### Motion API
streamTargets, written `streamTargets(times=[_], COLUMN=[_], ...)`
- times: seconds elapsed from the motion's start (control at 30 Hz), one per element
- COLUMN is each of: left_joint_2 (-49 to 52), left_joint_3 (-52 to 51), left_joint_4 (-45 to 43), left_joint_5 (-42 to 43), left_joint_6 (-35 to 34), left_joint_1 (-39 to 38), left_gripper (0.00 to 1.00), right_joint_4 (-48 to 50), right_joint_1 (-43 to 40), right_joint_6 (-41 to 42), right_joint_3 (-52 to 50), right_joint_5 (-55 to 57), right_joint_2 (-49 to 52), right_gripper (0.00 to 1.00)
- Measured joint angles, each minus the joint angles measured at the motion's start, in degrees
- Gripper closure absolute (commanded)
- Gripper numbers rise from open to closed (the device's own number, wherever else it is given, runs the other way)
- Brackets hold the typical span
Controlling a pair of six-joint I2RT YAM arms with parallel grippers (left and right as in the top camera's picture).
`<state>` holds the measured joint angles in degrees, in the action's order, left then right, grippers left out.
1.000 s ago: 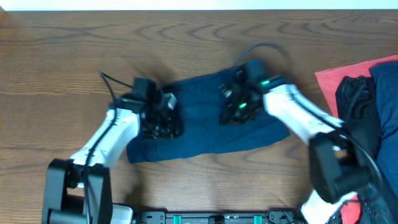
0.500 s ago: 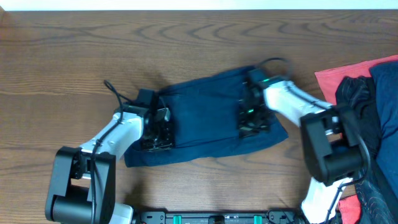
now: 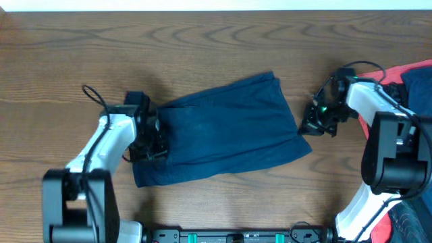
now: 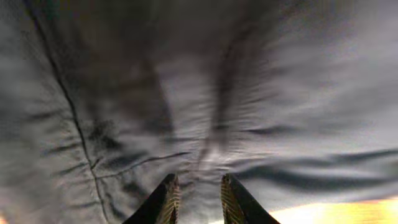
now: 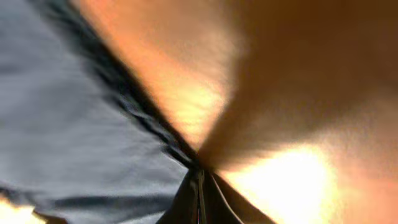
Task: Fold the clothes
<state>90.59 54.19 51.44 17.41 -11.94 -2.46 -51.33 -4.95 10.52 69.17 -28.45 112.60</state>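
The clothes (image 3: 223, 131), dark navy shorts, lie spread across the middle of the wooden table (image 3: 202, 40). My left gripper (image 3: 152, 142) sits on their left end. In the left wrist view its jaws (image 4: 198, 186) stand narrowly apart, with a ridge of the navy fabric (image 4: 249, 93) running up from between them. My right gripper (image 3: 308, 126) is at the shorts' right edge. In the right wrist view its jaws (image 5: 199, 177) are pressed together, the tips meeting the dark hem (image 5: 149, 130), with bare table beyond it. I cannot tell whether the hem is pinched.
A bright red cloth (image 3: 358, 84) lies at the right edge with a shiny black crinkled garment (image 3: 385, 111) and a blue fabric (image 3: 418, 84) on it, just behind my right arm. The table's far edge (image 3: 216, 11) runs along the top.
Both grippers have moved outward from the middle of the shorts, left one leftward, right one rightward to the hem. The shorts now lie wider and flatter.
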Motion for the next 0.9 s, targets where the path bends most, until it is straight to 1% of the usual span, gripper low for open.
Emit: streamTargets(times=[0.03,0.17,0.27,0.33,0.47,0.63,0.77,0.9], left_joint_2=[-1.38,-7.96,-9.75,-9.03,-3.98,4.24,9.46,11.32], left_joint_3=[1.03,3.45,3.98,3.98,3.98,3.98,3.98,3.91], left_joint_4=[-0.55,-7.69,-12.87,-15.34,-20.13,-24.90,-25.88,-23.32], left_joint_5=[0.55,3.08,4.13,4.59,4.96,4.79,1.09,-3.80], left_joint_6=[0.04,0.17,0.17,0.17,0.17,0.20,0.20,0.39], left_joint_1=[0.00,-0.66,-2.16,-3.17,-5.29,-6.36,-6.34,-6.34], left_gripper=[0.71,0.70,0.70,0.70,0.71,0.71,0.71,0.71], right_joint_4=[1.92,11.93,21.40,25.68,30.82,36.04,39.69,40.44], right_joint_1=[0.20,2.64,7.41,11.26,20.63,29.75,32.46,30.82], right_joint_6=[-1.22,-2.89,-1.25,0.63,6.91,14.62,19.30,22.56], right_joint_3=[-0.17,-0.28,0.11,0.39,0.42,0.39,0.39,0.52], right_joint_5=[-2.99,-12.00,-16.06,-16.74,-12.44,-4.90,0.92,4.59], right_joint_2=[-1.27,-7.45,-10.69,-10.95,-8.96,-1.97,4.22,6.27], right_gripper=[0.99,0.99,0.99,0.99,0.99,0.99,0.98,0.99])
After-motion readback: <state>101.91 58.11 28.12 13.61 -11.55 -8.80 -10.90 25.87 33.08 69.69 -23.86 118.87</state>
